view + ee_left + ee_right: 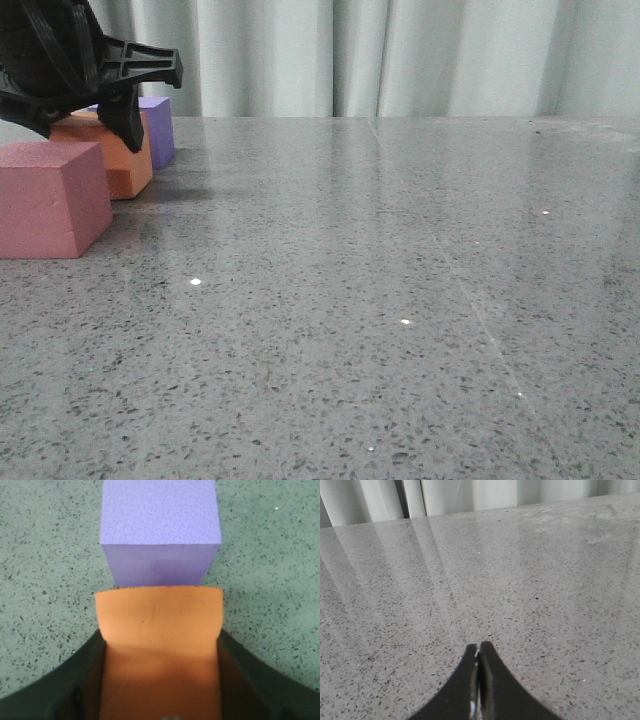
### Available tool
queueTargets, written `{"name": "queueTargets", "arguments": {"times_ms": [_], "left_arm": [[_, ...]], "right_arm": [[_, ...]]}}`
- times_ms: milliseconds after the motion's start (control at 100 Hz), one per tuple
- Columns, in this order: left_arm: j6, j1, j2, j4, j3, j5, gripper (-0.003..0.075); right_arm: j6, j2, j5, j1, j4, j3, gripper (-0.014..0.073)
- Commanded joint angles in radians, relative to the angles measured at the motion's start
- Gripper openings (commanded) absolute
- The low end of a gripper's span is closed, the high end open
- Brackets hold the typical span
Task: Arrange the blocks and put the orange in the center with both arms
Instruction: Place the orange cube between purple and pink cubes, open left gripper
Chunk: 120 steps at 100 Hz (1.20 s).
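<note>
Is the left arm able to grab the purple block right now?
Probably not yet. The left gripper has its fingers on either side of the orange block, which sits between it and the purple block.

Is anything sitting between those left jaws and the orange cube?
Nothing visible. The left gripper already has its jaws on either side of the orange cube, with the purple cube just beyond it.

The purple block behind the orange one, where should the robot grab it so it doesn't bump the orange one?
Probably from above, pinching the purple block on its two open side faces. Those faces are flat, parallel and bare. The face toward the orange block looks nearly touching it, so a finger would hardly fit there. The left gripper is shut on the orange block now, the right gripper is shut and empty.
</note>
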<state>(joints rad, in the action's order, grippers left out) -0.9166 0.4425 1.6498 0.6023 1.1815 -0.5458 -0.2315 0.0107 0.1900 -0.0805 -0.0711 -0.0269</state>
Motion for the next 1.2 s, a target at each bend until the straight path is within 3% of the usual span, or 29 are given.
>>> {"name": "queueTargets", "arguments": {"times_ms": [0, 340, 410, 600, 670, 930, 1190], "left_arm": [[-0.003, -0.003, -0.033, 0.010, 0.028, 0.038, 0.0031], [-0.003, -0.003, -0.033, 0.007, 0.028, 0.032, 0.0055], [0.002, -0.003, -0.033, 0.007, 0.028, 0.032, 0.0132], [0.006, -0.003, -0.044, 0.007, 0.031, 0.006, 0.0505], [0.010, -0.003, -0.046, 0.012, 0.035, -0.013, 0.0584], [0.078, -0.003, -0.126, 0.003, 0.036, -0.022, 0.0599], [0.120, 0.010, -0.331, -0.049, 0.023, -0.022, 0.0599]], "right_arm": [[0.004, 0.024, -0.084, 0.006, -0.014, 0.013, -0.0067], [0.004, 0.024, -0.084, 0.006, -0.014, 0.013, -0.0067], [0.004, 0.024, -0.084, 0.006, -0.014, 0.013, -0.0067], [0.004, 0.024, -0.084, 0.006, -0.014, 0.013, -0.0067], [0.004, 0.024, -0.084, 0.006, -0.014, 0.013, -0.0067], [0.004, 0.024, -0.084, 0.006, -0.014, 0.013, -0.0067], [0.004, 0.024, -0.084, 0.006, -0.014, 0.013, -0.0067]]}}
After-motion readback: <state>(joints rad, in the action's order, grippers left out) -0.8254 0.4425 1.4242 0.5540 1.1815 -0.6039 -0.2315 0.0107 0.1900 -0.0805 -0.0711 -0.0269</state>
